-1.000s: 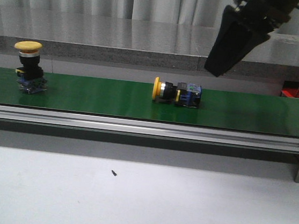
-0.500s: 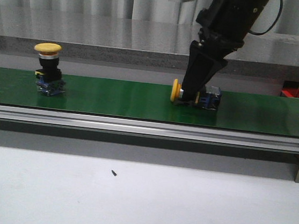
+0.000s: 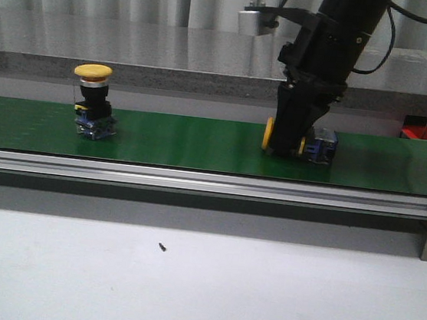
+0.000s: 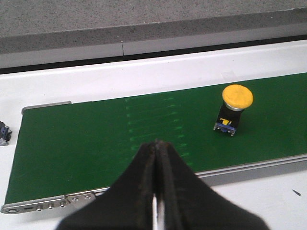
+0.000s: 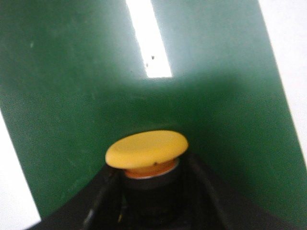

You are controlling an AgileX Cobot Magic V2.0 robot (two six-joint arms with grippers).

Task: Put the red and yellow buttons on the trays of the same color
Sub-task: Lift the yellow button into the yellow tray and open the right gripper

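we see a yellow button (image 3: 268,134) lying on its side on the green belt (image 3: 192,141), right of the middle in the front view. its round yellow cap points to the left and its blue end (image 3: 323,148) sticks out to the right. the black middle part is hidden behind the right gripper (image 3: 284,146), which comes straight down over it. in the front view we cannot tell how tight the fingers sit. the right wrist view shows more: the yellow cap (image 5: 147,148) with a silver ring under it sits between two dark fingers (image 5: 103,196), one on each side of the black body, so the gripper looks clamped on this button. that picture is blurry and the fingers are cut off at the edge.

a second yellow button (image 3: 92,109) stands upright on the belt, well apart on the left, cap on top, black body and blue base below. the left wrist view shows the same standing button (image 4: 234,108) from above.

the left gripper (image 4: 156,158) shows only in its own wrist view. its two black fingers are pressed together with nothing between them, and it hangs above the near edge of the belt. a small dark thing at the left edge of that view is cut off and we cannot tell what it is.

the belt has a silver rail (image 3: 196,180) along its front, and a white table (image 3: 199,290) lies in front of that.
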